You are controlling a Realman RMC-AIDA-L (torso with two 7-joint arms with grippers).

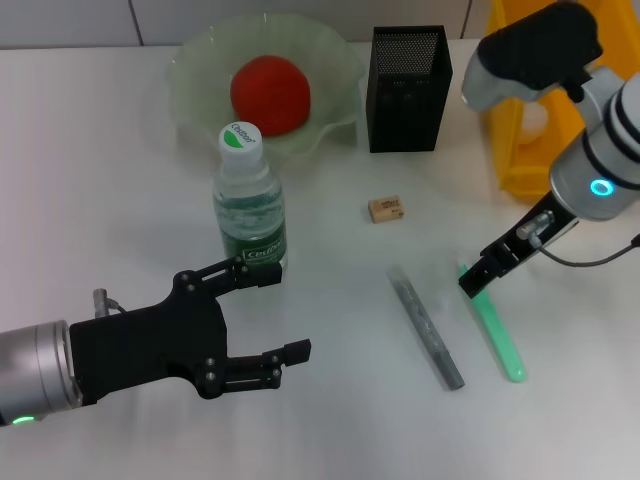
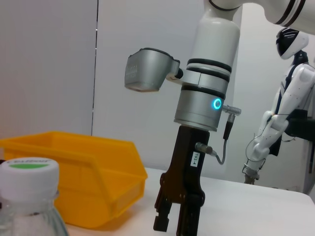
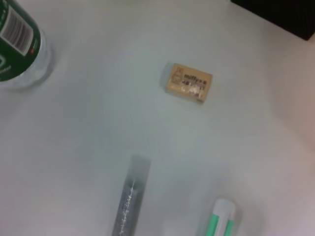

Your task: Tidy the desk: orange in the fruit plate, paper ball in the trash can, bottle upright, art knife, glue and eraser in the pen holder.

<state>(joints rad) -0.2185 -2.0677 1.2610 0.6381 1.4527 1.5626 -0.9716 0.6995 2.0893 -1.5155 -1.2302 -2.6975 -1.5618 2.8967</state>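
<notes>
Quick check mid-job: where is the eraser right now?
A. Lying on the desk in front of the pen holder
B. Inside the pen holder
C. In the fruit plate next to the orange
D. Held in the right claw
A: the eraser lies flat on the desk, apart from and in front of the pen holder, while the right claw is down at the green stick.

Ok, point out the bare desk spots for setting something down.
Bare patches: the desk corner left of the fruit plate and bottle; the strip between bottle and eraser. Crowded: around the grey stick and green stick under the right hand; the left hand by the bottle.
</notes>
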